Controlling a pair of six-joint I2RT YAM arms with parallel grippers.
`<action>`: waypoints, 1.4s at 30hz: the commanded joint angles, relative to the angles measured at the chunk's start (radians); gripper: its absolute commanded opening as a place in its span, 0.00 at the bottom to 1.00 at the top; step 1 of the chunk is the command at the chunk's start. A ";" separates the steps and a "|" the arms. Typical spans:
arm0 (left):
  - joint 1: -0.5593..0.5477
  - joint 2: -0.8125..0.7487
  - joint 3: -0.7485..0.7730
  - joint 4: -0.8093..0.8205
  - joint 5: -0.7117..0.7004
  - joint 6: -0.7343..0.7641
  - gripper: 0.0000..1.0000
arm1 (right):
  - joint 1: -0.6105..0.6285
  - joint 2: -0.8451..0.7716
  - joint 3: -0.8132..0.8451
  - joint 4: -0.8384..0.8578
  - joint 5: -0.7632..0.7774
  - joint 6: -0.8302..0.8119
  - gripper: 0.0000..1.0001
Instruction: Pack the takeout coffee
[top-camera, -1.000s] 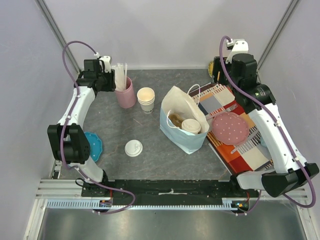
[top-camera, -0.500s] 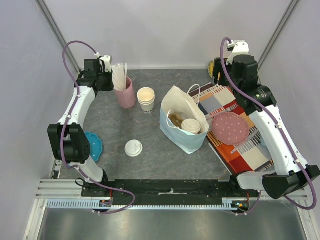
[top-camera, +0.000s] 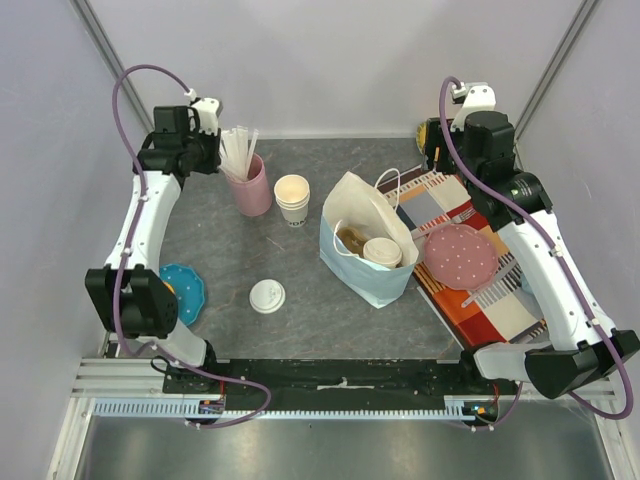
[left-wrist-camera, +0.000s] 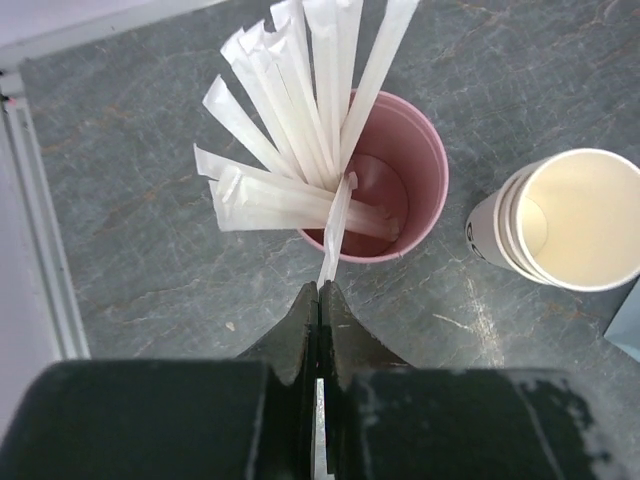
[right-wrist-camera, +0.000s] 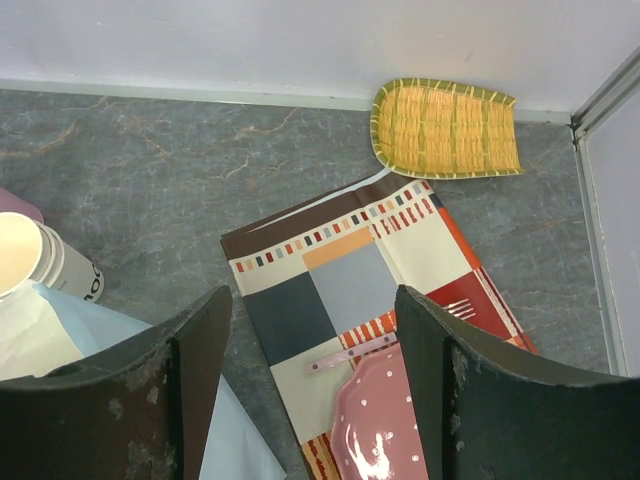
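Note:
The takeout coffee (top-camera: 382, 251), a white cup with a round white lid, stands inside the open pale blue paper bag (top-camera: 352, 205) at the table's middle. My left gripper (top-camera: 214, 150) is at the back left beside the pink cup (top-camera: 253, 190). In the left wrist view it (left-wrist-camera: 322, 292) is shut on a thin paper-wrapped straw (left-wrist-camera: 336, 225). The straw's far end reaches over the pink cup's (left-wrist-camera: 418, 150) rim among several other wrapped straws. My right gripper (right-wrist-camera: 312, 325) is open and empty, high above the patterned placemat (right-wrist-camera: 340, 285).
A stack of lidless paper cups (top-camera: 292, 198) stands between the pink cup and the bag. A loose flat lid (top-camera: 267, 296) lies at the front. A blue plate (top-camera: 185, 290) is at the left. A pink dotted plate (top-camera: 460, 255) lies on the placemat. A woven basket (right-wrist-camera: 445, 130) is at the back.
My left arm has risen, with the held straw still in the pink cup. The right arm has hardly moved.

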 joint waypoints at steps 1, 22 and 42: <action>0.001 -0.107 0.100 -0.112 0.055 0.116 0.02 | -0.003 -0.028 -0.003 0.030 -0.024 0.000 0.74; -0.008 -0.313 0.465 -0.579 0.758 0.513 0.02 | 0.240 -0.042 0.129 0.302 -0.819 -0.275 0.74; -0.013 -0.379 0.508 -0.714 0.945 0.642 0.02 | 0.696 0.404 0.605 0.009 -0.471 -0.484 0.41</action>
